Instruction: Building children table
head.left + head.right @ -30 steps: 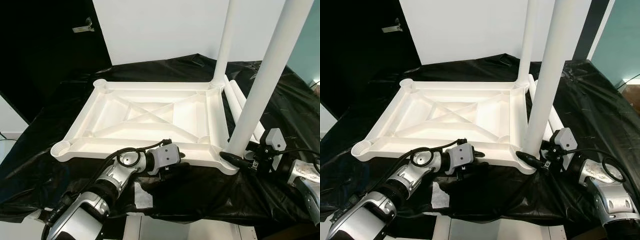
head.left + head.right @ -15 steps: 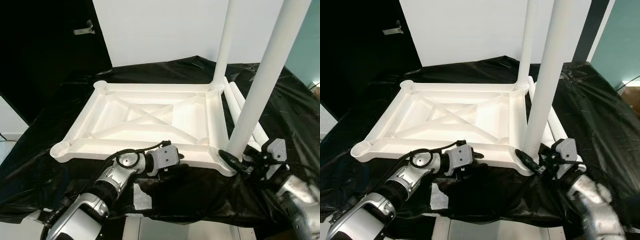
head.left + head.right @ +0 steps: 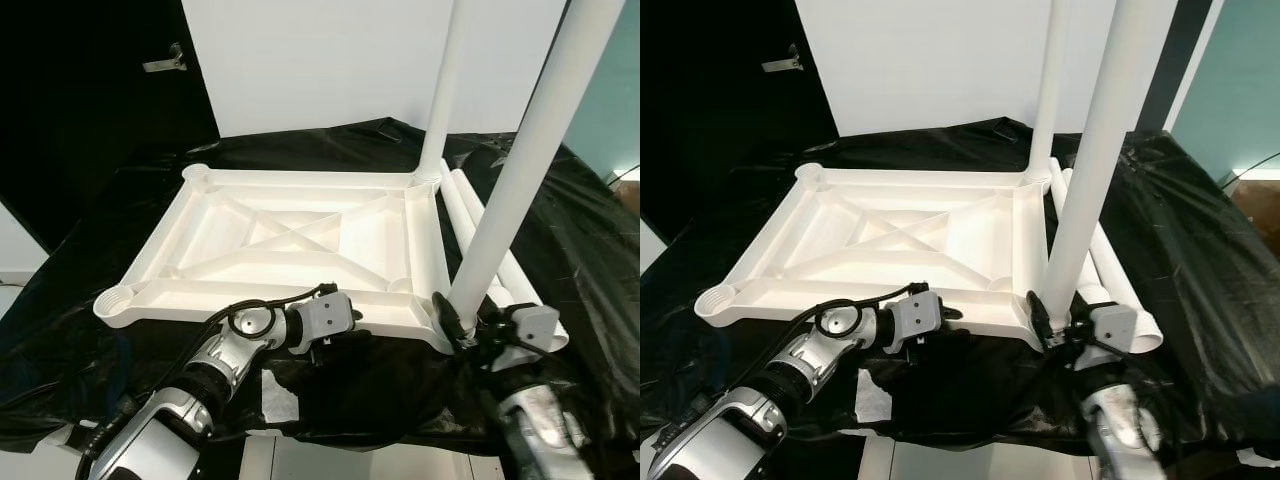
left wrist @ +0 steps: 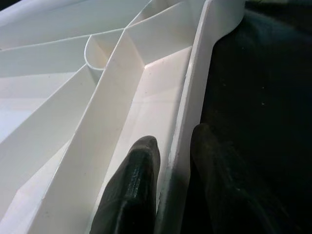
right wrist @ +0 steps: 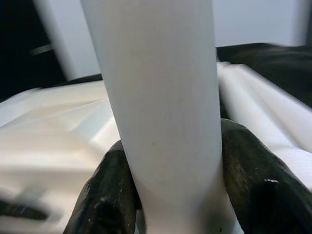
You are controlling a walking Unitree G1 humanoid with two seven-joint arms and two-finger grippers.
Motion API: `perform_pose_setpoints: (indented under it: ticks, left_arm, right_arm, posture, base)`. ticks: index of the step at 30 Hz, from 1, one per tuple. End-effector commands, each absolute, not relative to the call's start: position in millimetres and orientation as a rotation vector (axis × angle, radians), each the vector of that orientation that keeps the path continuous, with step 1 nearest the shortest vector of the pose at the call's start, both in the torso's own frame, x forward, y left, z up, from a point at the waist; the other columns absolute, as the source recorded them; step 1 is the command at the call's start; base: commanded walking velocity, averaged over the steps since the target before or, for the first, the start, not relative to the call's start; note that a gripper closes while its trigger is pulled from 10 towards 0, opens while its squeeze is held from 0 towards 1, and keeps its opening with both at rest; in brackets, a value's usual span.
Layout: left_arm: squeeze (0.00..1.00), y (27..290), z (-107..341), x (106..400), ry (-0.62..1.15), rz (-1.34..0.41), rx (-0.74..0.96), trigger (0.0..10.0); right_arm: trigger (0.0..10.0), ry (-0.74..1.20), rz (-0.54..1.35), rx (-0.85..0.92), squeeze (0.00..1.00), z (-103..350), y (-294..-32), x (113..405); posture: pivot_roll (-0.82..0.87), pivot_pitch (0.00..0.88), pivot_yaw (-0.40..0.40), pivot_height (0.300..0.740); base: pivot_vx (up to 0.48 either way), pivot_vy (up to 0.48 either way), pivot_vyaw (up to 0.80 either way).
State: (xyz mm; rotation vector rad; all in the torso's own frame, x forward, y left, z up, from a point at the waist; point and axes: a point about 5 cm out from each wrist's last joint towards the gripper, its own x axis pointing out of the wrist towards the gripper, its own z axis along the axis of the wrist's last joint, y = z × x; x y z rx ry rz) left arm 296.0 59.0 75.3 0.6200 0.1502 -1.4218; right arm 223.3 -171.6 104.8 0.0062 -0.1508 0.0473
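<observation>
White tabletop (image 3: 290, 235) lies upside down on black plastic sheeting (image 3: 120, 200), ribbed underside up, X-shaped bracing across the middle. Open leg sockets at the far-left corner (image 3: 196, 172) and near-left corner (image 3: 118, 299).

Left gripper (image 4: 170, 170) is at the near edge of the tabletop, well right of the middle. Narrow grip: one finger (image 4: 136, 185) inside the frame channel, the other outside on the sheeting side, edge wall pinched between them. Left arm (image 3: 235, 345) comes in low from the near side, black cable looped over the wrist.

Scrap of white paper or tape (image 3: 278, 400) on the sheeting just below that arm.

Far-right corner: one white leg (image 3: 445, 90) already stands upright in its socket.

Near-right corner: second leg (image 3: 520, 150) stands in its socket, leaning slightly to the right toward the top. Right gripper (image 5: 165, 195) is clamped around its base, just above the socket; fingers (image 5: 253, 185) wrap either side of the tube, touching it. Right wrist and arm (image 3: 1120, 420) sit just below that corner, partly blurred.

Two more white legs (image 3: 490, 240) lie loose on the sheeting just beside the tabletop's right edge, side by side, running near to far.

Backdrop: white wall panel (image 3: 330, 60) behind, black door to the left, teal wall (image 3: 1230, 90) far right.
</observation>
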Motion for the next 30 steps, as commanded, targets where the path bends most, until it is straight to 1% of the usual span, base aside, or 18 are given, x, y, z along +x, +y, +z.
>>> perform_pose_setpoints:
  ticks: [1, 6, 7, 9, 10, 11, 12, 18, 19, 20, 22, 24, 25, 26, 29, 30]
  left_arm:
    - [0.0, 68.9, 34.1, 264.5, 0.398, -1.625, 0.641, 10.0]
    - [0.0, 69.0, 33.1, 263.1, 0.399, -1.625, 0.638, 10.0]
    - [0.0, 69.3, 32.4, 262.4, 0.401, -1.624, 0.635, 10.0]
    - [0.0, 69.5, 32.0, 262.0, 0.402, -1.623, 0.633, 10.0]
    - [0.0, 69.6, 31.5, 261.3, 0.403, -1.624, 0.632, 10.0]
    - [0.0, 69.6, 31.5, 261.3, 0.403, -1.624, 0.632, 10.0]
    - [0.0, 69.4, 31.2, 260.8, 0.404, -1.625, 0.631, 10.0]
    - [0.0, 68.5, 30.4, 259.9, 0.405, -1.628, 0.63, 10.0]
    - [0.0, 68.6, 29.9, 259.6, 0.407, -1.629, 0.631, 10.0]
    - [0.0, 68.6, 29.9, 259.6, 0.407, -1.629, 0.631, 10.0]
    - [0.0, 68.9, 29.0, 258.7, 0.41, -1.632, 0.634, 10.0]
    - [0.0, 68.8, 28.0, 257.0, 0.412, -1.64, 0.64, 10.0]
    - [0.0, 68.8, 28.0, 257.0, 0.412, -1.64, 0.64, 10.0]
    - [0.0, 68.6, 27.5, 256.4, 0.413, -1.643, 0.642, 10.0]
    - [0.0, 68.1, 26.4, 255.6, 0.415, -1.65, 0.662, 10.0]
    - [0.0, 68.1, 26.4, 255.6, 0.415, -1.65, 0.662, 10.0]
  right_arm:
    - [0.0, -0.084, -0.201, -0.003, 0.0, 94.5, -195.4, 221.1]
    - [0.0, -0.056, -0.17, -0.018, 0.0, 90.5, -184.5, 218.7]
    - [9.7, -0.051, -0.127, -0.045, 0.0, 90.2, -182.2, 219.4]
    - [9.7, -0.048, -0.106, -0.067, 0.0, 90.3, -181.4, 219.8]
    - [10.0, -0.056, -0.084, -0.078, 0.0, 92.5, -185.1, 222.0]
    - [10.0, -0.056, -0.084, -0.078, 0.0, 92.5, -185.1, 222.0]
    - [10.0, -0.069, -0.069, -0.078, 1.0, 95.3, -189.0, 223.9]
    - [10.0, -0.092, 0.015, -0.118, 1.0, 104.5, -200.9, 233.1]
    - [10.0, -0.093, 0.063, -0.128, 0.0, 105.9, -200.9, 234.4]
    - [10.0, -0.093, 0.063, -0.128, 0.0, 105.9, -200.9, 234.4]
    - [10.0, -0.082, 0.17, -0.131, 0.0, 106.4, -198.4, 234.8]
    - [10.0, -0.066, 0.344, -0.152, 0.0, 109.1, -200.2, 233.1]
    - [10.0, -0.066, 0.344, -0.152, 0.0, 109.1, -200.2, 233.1]
    - [10.0, -0.062, 0.388, -0.169, 0.0, 110.4, -202.8, 232.8]
    - [10.0, -0.032, 0.434, -0.209, 0.0, 113.7, -221.8, 237.7]
    - [10.0, -0.032, 0.434, -0.209, 0.0, 113.7, -221.8, 237.7]
  posture:
    - [-0.15, 0.029, 0.037, 0.74]
    - [-0.15, 0.033, 0.031, 0.74]
    - [-0.15, 0.034, 0.03, 0.74]
    - [-0.15, 0.034, 0.03, 0.74]
    - [-0.15, 0.037, 0.029, 0.74]
    - [-0.15, 0.037, 0.029, 0.74]
    - [-0.15, 0.036, 0.028, 0.74]
    - [-0.15, 0.034, 0.014, 0.74]
    - [-0.15, 0.03, 0.011, 0.74]
    - [-0.15, 0.03, 0.011, 0.74]
    - [-0.15, 0.029, 0.008, 0.74]
    - [-0.16, 0.026, 0.007, 0.74]
    - [-0.16, 0.026, 0.007, 0.74]
    - [-0.16, 0.025, 0.006, 0.74]
    - [-0.16, 0.02, -0.007, 0.74]
    - [-0.16, 0.02, -0.007, 0.74]
  base:
    - [0.0, 0.0, 0.0]
    - [0.0, 0.0, 0.0]
    - [0.0, 0.0, 0.0]
    - [0.0, 0.0, 0.0]
    - [0.0, 0.0, 0.0]
    - [0.0, 0.0, 0.0]
    - [0.0, 0.0, 0.0]
    - [0.0, 0.0, 0.0]
    - [0.0, 0.0, 0.0]
    - [0.0, 0.0, 0.0]
    - [0.0, 0.0, 0.0]
    - [0.0, 0.0, 0.0]
    - [0.0, 0.0, 0.0]
    - [0.0, 0.0, 0.0]
    - [0.0, 0.0, 0.0]
    - [0.0, 0.0, 0.0]
